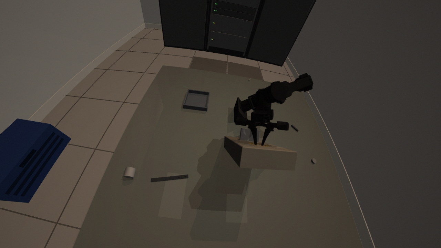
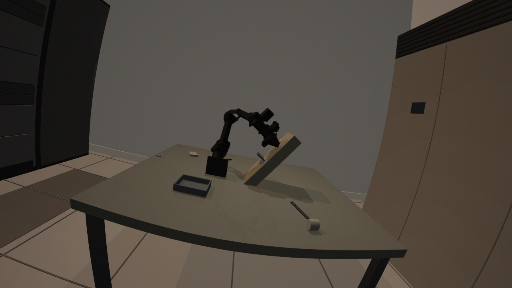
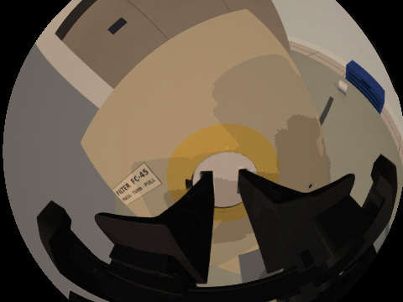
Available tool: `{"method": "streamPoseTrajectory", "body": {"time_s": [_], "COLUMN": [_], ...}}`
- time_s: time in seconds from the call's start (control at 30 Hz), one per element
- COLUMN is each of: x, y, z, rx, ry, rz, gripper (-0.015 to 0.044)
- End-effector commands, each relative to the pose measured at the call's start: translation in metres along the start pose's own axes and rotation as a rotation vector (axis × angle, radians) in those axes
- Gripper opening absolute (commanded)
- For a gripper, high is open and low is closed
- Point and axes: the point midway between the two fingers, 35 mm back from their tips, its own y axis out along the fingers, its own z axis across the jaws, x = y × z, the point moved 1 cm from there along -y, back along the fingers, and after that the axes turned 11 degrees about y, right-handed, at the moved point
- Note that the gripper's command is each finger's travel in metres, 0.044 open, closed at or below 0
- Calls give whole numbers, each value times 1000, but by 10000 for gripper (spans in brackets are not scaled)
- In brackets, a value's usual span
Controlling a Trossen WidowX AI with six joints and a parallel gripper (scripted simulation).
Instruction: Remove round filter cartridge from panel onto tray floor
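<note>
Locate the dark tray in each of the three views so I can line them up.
Top: the tray lies on the table, left of the arm, toward the dark cabinets.
Exterior: the tray sits at the front left of the table, left of the tilted service panel.
Wrist: not in view.
Shared landmark: the service panel, seen in all three.

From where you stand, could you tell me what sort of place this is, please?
Probably a server or equipment room: tall dark server racks with small lit indicators line the far wall, a blue vented unit lies on the tiled floor, and a tilted service panel sits on the table.
</note>
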Motion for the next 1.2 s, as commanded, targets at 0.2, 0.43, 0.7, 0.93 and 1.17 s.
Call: {"method": "streamPoseTrajectory", "body": {"time_s": [0.2, 0.43, 0.7, 0.93, 1.17], "x": [3, 0, -2, -20, -39], "y": [-38, -66, -71, -68, -65], "z": [-6, -3, -3, -17, -31], "rx": [-21, -9, -5, -5, -5], "ry": [35, 75, 84, 84, 84], "rz": [-4, -7, -8, -8, -8], "gripper": [0, 0, 0, 0, 0]}}
